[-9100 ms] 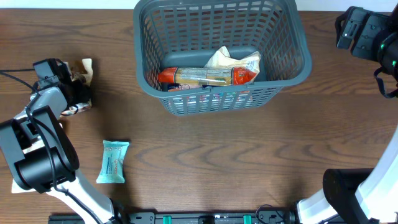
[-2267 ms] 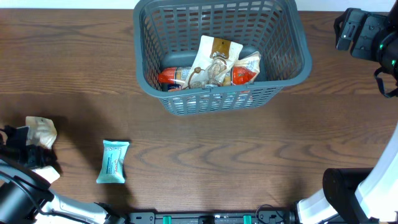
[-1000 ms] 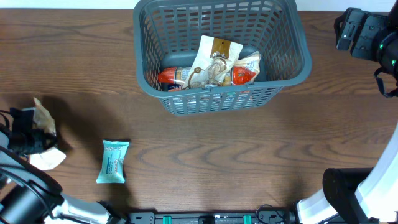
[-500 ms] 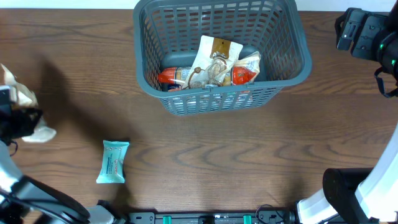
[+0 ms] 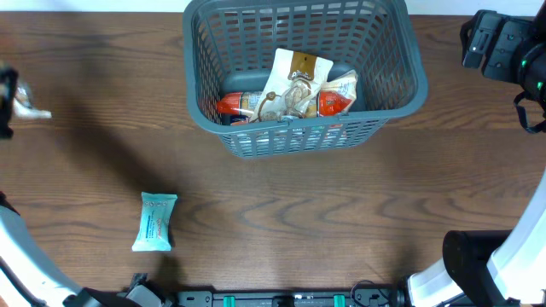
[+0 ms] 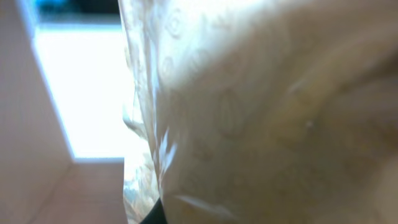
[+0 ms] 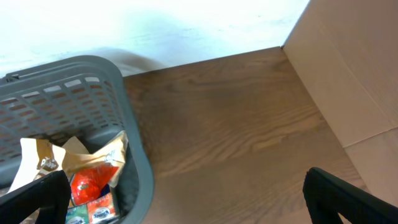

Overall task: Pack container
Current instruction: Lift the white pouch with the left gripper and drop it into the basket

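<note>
The container [image 5: 299,124], a dark grey lattice basket, stands at the back middle of the table and holds a brown-and-cream packet [image 5: 295,78] on top of red-orange packets [image 5: 237,104]. A teal snack packet [image 5: 155,221] lies on the table at the front left. My left gripper [image 5: 4,89] is at the far left edge, shut on a cream crinkled packet [image 5: 31,109] that fills the left wrist view [image 6: 267,112]. My right gripper [image 5: 493,43] is at the back right, right of the container, open and empty [image 7: 186,208].
The right wrist view shows the container's right rim [image 7: 134,155] with red packets inside, bare wood to its right, and a cardboard wall [image 7: 354,68] at the table's right side.
My left gripper has carried the cream packet from the front left toward the back along the left edge and lifted it. The right arm, the container and the teal packet have not moved.
</note>
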Tool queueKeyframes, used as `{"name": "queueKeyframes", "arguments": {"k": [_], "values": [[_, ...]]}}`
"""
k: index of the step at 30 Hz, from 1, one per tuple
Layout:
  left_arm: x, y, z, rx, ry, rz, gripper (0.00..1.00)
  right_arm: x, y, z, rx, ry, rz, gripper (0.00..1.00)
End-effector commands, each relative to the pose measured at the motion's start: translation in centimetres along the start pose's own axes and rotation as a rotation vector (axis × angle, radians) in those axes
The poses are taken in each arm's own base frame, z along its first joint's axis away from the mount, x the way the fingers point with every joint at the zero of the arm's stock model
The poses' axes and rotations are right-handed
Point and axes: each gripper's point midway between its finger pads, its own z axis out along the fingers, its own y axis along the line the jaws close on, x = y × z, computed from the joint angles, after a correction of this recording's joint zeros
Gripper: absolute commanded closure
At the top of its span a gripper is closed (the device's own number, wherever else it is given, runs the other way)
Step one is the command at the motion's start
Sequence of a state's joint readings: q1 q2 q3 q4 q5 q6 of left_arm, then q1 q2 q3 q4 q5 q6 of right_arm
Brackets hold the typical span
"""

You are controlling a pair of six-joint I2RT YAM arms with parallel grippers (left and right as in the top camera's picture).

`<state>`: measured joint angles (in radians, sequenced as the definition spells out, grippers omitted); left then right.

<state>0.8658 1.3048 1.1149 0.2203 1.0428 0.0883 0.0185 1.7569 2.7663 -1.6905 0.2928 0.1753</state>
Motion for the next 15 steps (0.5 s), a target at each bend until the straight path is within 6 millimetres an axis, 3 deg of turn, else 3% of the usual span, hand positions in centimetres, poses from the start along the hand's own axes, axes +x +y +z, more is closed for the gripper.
{"name": "queueKeyframes", "arguments": {"k": [1,6,15], "values": [[-3.2,-4.2,0.3,0.191,-0.065,-0.180,0.94,0.1,-0.4,0.3,0.020,0.007,0.002,0.01],[-6.7,-8.1,1.3,0.312,-0.162,-0.168,0.94,0.1,-0.4,0.3,0.020,0.008,0.002,0.01],[-8.1,-14.3,4.6,0.431,-0.218,-0.221,0.94,0.1,-0.4,0.3,0.020,0.007,0.002,0.01]]}}
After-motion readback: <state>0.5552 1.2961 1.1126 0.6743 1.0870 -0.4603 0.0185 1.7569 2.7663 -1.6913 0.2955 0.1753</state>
